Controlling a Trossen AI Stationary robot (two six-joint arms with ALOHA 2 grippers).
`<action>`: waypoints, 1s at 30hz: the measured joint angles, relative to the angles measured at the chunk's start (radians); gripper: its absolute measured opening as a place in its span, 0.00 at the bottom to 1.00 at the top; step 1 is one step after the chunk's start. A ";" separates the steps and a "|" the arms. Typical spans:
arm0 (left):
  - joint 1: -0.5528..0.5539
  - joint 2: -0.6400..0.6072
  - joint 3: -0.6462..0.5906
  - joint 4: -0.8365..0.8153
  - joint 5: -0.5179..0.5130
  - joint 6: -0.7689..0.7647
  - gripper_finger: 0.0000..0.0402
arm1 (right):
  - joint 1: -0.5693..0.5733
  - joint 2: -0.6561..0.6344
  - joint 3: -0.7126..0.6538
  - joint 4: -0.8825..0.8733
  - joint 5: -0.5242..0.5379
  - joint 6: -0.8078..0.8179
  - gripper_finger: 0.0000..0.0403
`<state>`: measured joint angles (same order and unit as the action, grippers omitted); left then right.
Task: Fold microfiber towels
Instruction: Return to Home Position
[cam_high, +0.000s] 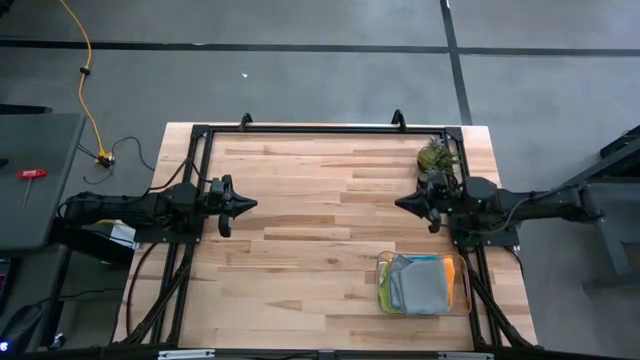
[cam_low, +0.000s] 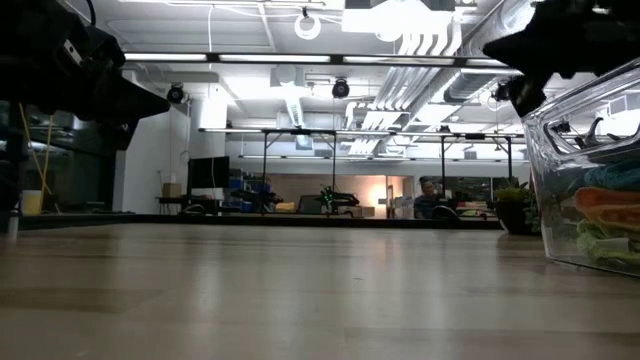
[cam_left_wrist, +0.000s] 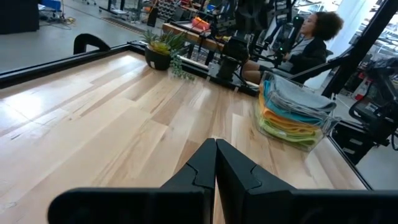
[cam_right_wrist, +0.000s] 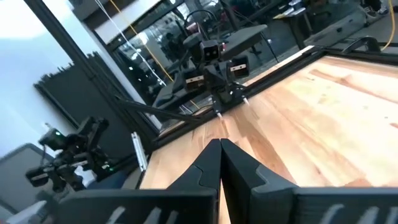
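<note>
We find the microfiber towels (cam_high: 418, 286) folded and stacked in the clear plastic tray (cam_high: 379, 260) by the right arm's base, at the wooden bench's (cam_high: 320, 180) right edge. The soft grey one covers the rest, so only teal, orange and yellow-green edges peep out. The right arm partly hides the potted plant (cam_high: 436, 155). The left hand (cam_high: 246, 205) and right hand (cam_high: 402, 203) hang well apart, each with its fingers pressed together.

Robotics lab, ceiling ducts (cam_low: 425, 55), distant workbenches (cam_low: 300, 207)
</note>
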<state>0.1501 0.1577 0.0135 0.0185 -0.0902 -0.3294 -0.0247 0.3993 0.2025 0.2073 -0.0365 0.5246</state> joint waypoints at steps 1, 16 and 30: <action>0.000 0.000 0.000 0.000 0.000 0.000 0.00 | 0.006 -0.029 -0.021 0.000 0.003 0.006 0.00; 0.000 0.001 0.000 0.003 0.000 0.000 0.01 | 0.006 -0.387 -0.191 -0.194 0.049 -0.135 0.00; 0.000 0.005 0.000 0.001 -0.003 0.000 0.01 | 0.005 -0.355 -0.190 -0.199 0.036 -0.186 0.00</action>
<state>0.1497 0.1630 0.0139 0.0196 -0.0937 -0.3294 -0.0196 0.0444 0.0120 0.0082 -0.0007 0.3389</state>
